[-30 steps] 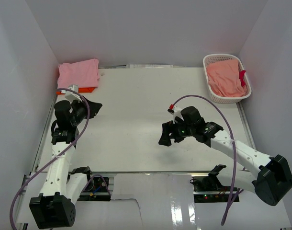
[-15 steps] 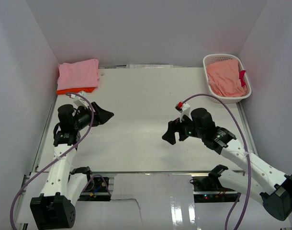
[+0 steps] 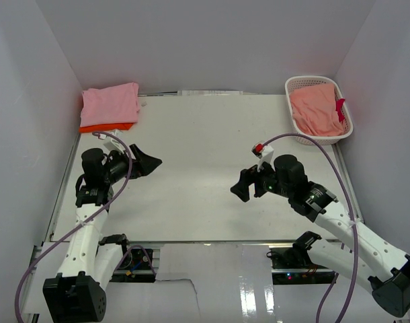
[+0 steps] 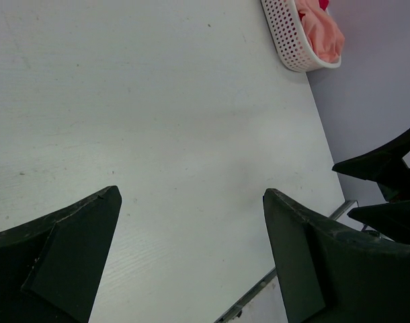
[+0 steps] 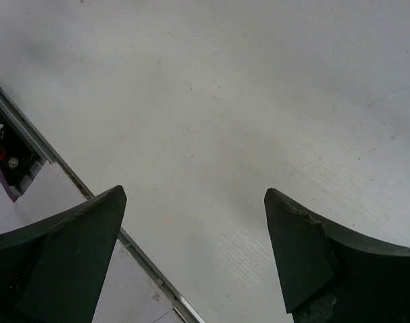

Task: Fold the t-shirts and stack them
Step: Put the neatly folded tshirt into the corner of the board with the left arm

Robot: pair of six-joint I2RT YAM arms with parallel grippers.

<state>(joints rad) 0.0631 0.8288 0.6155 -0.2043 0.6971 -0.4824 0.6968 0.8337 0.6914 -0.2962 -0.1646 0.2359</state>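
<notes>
Two released, empty hands: left hand (image 3: pixel 150 162) newly spread, right hand (image 3: pixel 240 189) shifted rightward.

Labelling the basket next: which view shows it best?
Top external: the white lattice basket is whole, salmon cloth inside. Left wrist catches only one end at its top edge; right wrist shows none of it.

light: bright, even, diffuse from above | shadows: faint, soft-edged on desk (image 3: pixel 191 134) under both arms | glare: sheen on glossy white surface (image 3: pixel 218 269) below desk edge | 2 wrist views: left gripper (image 4: pixel 191 194), right gripper (image 5: pixel 195 194) near-black, detail lost; desk grain sharp
</notes>
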